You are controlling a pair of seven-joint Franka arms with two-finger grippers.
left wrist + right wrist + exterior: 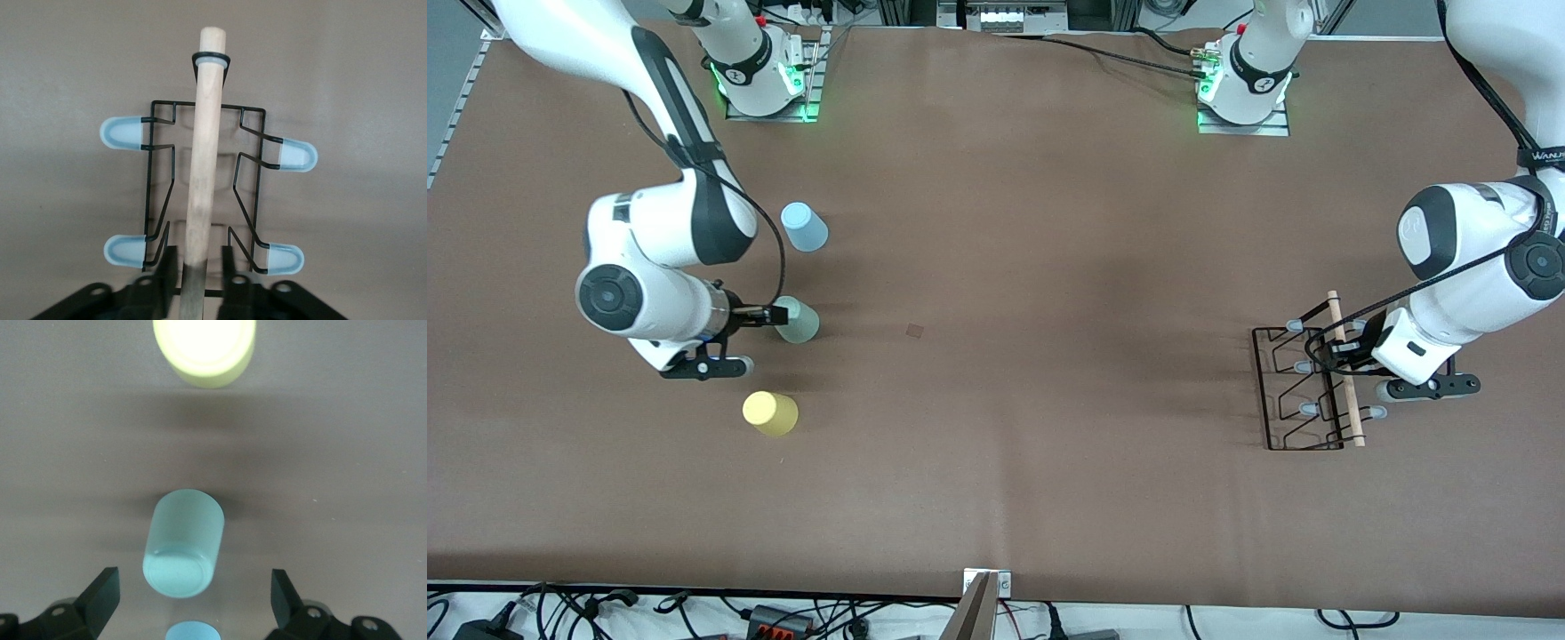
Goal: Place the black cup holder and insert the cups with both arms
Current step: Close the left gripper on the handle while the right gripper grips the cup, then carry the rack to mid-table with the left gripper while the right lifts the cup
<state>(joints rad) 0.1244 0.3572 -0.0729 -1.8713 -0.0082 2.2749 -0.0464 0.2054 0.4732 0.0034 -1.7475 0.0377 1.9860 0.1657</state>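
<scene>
Both arms look like they're at the pick-up stage, nothing placed yet. The left pincer (193, 283) is down at the thin black wire cup holder (1303, 391) with its light wooden rod handle (202, 167), fingers closing on either side of the rod, so I'd call that not yet clenched on the handle. The rack sits on the brown desk (1049, 267) at the left arm's end. Its long axis runs along the rod, roughly toward and away from the front camera, with the pale blue capped prongs sticking out sideways.

The right pincer (193, 597) is released, fingers spread wide above the pale mint green plastic tumbler (799, 320) without touching it. That cup stands upside down, closed base up. The light blue tumbler (805, 227) is farther from the front camera, the yellow one (770, 413) nearer, both at the right arm's end.

Next, I'd guess: close on the mint cup, and carry the rack toward mid-desk without tilting it.
</scene>
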